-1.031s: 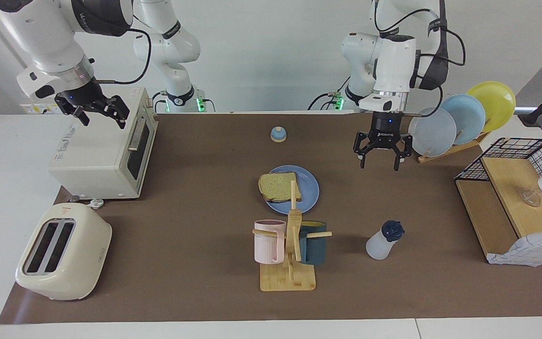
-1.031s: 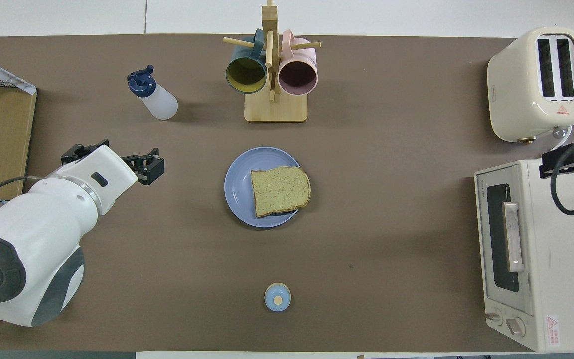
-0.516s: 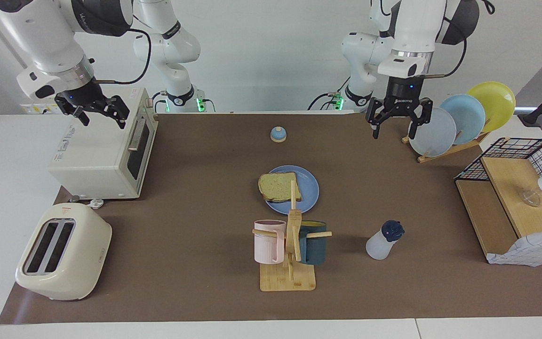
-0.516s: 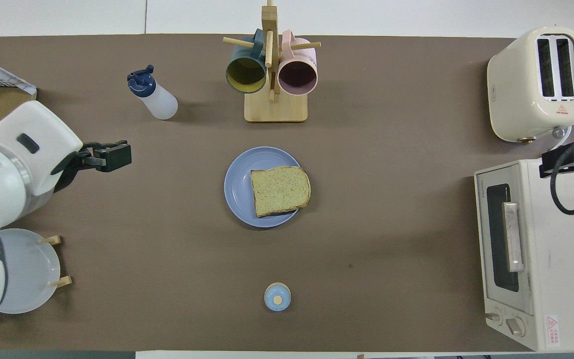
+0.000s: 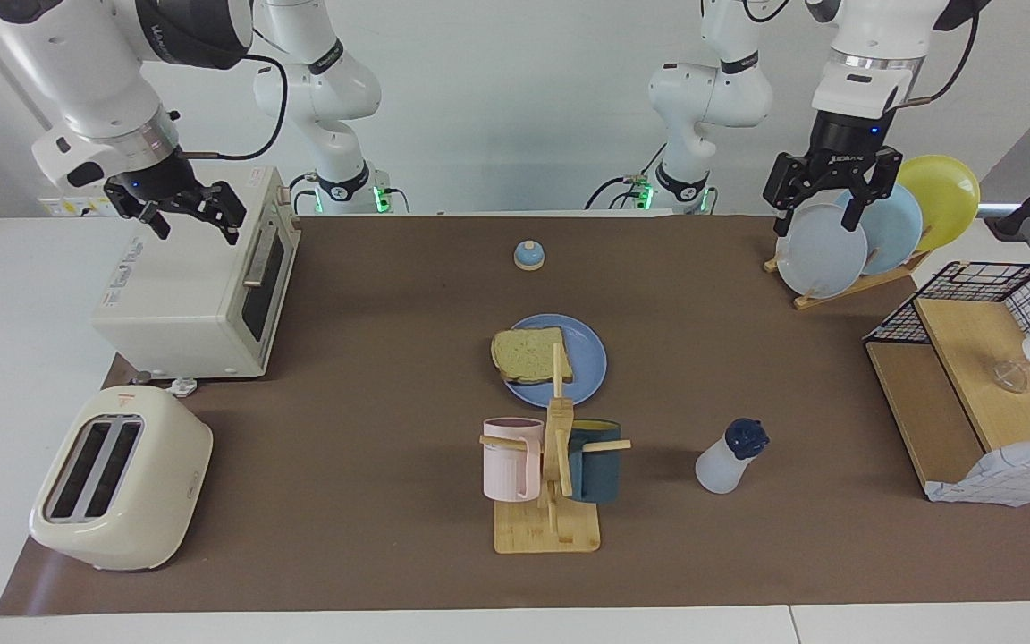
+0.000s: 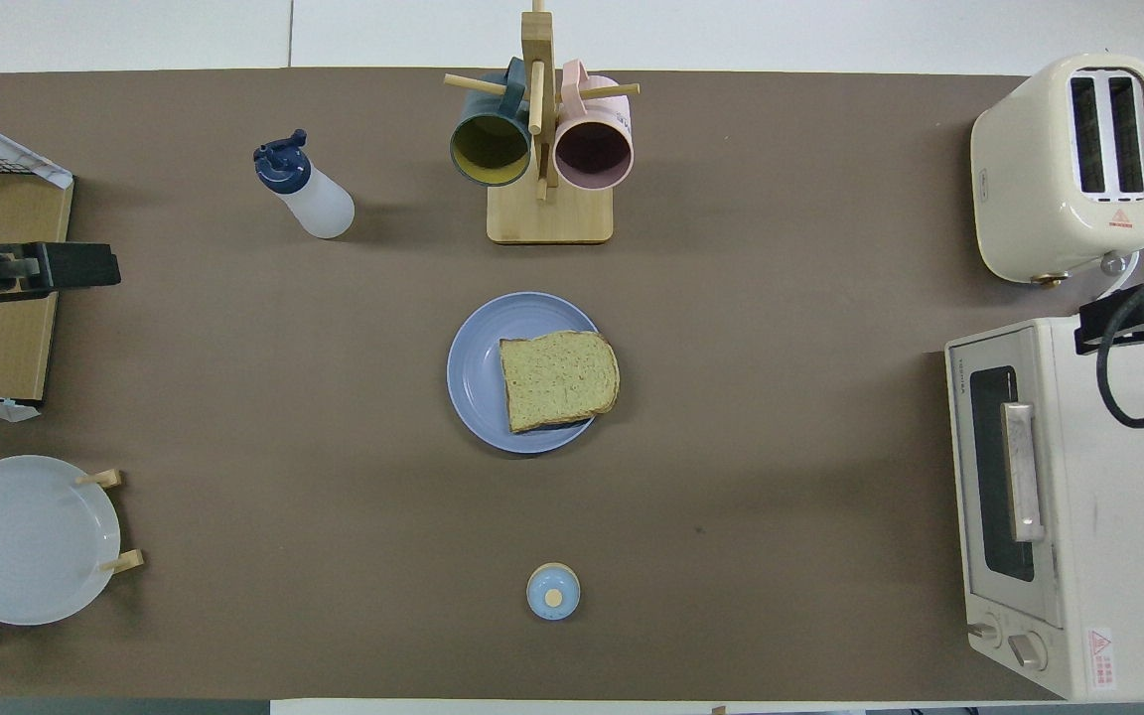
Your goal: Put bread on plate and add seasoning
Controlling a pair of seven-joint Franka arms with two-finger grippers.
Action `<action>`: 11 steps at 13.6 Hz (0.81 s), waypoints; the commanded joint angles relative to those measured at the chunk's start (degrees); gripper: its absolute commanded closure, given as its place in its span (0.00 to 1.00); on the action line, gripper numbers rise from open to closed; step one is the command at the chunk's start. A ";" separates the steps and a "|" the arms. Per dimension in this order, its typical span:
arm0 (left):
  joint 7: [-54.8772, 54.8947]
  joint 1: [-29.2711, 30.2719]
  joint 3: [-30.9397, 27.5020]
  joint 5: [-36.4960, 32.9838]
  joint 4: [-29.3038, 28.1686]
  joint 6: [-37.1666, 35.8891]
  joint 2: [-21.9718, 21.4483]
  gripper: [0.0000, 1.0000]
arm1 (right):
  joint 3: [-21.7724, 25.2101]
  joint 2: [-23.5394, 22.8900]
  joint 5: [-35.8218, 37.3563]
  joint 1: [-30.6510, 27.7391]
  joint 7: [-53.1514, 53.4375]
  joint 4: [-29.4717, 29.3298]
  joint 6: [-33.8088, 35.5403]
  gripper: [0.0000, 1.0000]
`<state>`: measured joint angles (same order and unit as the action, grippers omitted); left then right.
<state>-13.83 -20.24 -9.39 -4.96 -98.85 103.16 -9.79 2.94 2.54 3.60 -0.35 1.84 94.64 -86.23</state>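
Bread (image 5: 531,354) is seen at the frame's centre in the facing view, already lying on the plate (image 5: 588,360), so seasoning is judged the step in hand. At upper left, the right pincer (image 5: 177,213) is held released over the toaster oven (image 5: 184,295), waiting. Lower right of centre, the seasoning (image 5: 730,458) stands upright on the bench (image 5: 372,358), apart from the mug rack (image 5: 549,483). At upper right, the left pincer (image 5: 828,192), released and empty, hangs over the racked plates (image 5: 823,252). The bottle's body is best gripped below the cap and kept upright until carried over the slice.
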 commanded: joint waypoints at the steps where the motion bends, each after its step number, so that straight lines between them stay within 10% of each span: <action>1: 1.35 2.83 0.17 2.15 7.25 -7.68 4.07 0.00 | -0.31 0.80 -0.08 -0.53 -1.05 0.90 -0.79 0.00; 11: 8.60 6.08 0.34 6.11 2.18 -7.18 8.04 0.00 | -0.31 0.80 -0.08 -0.44 -1.05 0.90 -0.79 0.00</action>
<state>-10.64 -15.78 -9.58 -0.09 -94.14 95.75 0.37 2.94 2.54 3.60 -0.35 1.84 94.64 -86.23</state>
